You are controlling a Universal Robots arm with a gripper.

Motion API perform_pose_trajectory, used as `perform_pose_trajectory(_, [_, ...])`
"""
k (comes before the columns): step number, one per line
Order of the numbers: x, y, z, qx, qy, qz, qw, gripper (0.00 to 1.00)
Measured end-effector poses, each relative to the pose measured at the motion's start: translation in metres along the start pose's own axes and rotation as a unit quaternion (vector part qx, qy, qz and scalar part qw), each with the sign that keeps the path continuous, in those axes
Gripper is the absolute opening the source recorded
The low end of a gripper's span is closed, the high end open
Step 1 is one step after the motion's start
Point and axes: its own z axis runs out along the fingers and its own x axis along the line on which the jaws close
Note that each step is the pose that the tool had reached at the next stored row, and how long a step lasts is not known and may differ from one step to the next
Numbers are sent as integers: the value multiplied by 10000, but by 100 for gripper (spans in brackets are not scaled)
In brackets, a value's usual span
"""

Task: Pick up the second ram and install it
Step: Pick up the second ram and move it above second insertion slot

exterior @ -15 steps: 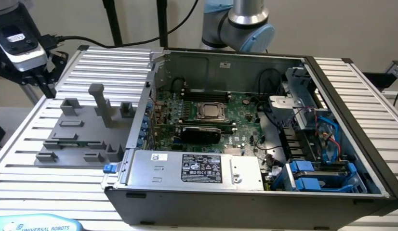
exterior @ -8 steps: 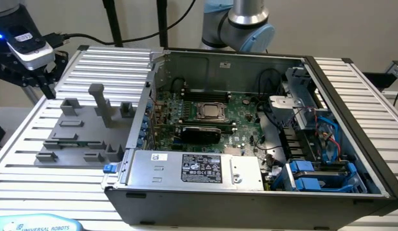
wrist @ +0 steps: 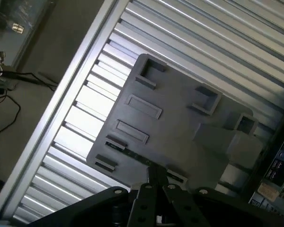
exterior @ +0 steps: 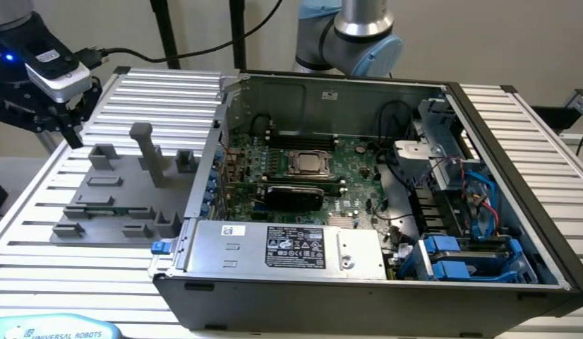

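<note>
1. Ram flat in a slot on the camera side of fixture, on the exterior view's left of case; not yet picked up. Gripper high over the fixture's camera side, roughly above the ram, carrying nothing.
2. Same view, for a clean pick: centre over the stick's middle, set the jaws across its width, pinch the long edges, lift straight up out of the slot.
3. Same view, for room: steer wide of tall post and the raised blocks. Case wall just beside the fixture; open table slats on the other sides.
4. Wrist view: ram thin and dark in its slot on fixture, untouched. Gripper jaws seemingly pressed together, nothing between; spread them before going down.
5. Same view: table edge close beside the fixture, floor beyond; keep travel over the slats.
</note>
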Motion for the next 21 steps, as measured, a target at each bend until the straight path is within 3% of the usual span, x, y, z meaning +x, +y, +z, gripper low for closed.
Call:
perform_pose_trajectory(5, [1, 1, 31, -7, 14, -456, 9990, 11])
perform_pose_trajectory(9, [1, -2, 50, -3, 12, -816, 9967, 11])
perform_pose_trajectory(15, [2, -3, 92, 10, 10, -1344, 9909, 11])
perform_pose_trajectory(19, [-10, -12, 139, 26, 36, -1568, 9876, 11])
perform_pose_trajectory(21, [-10, -13, 152, 33, 53, -1707, 9853, 11])
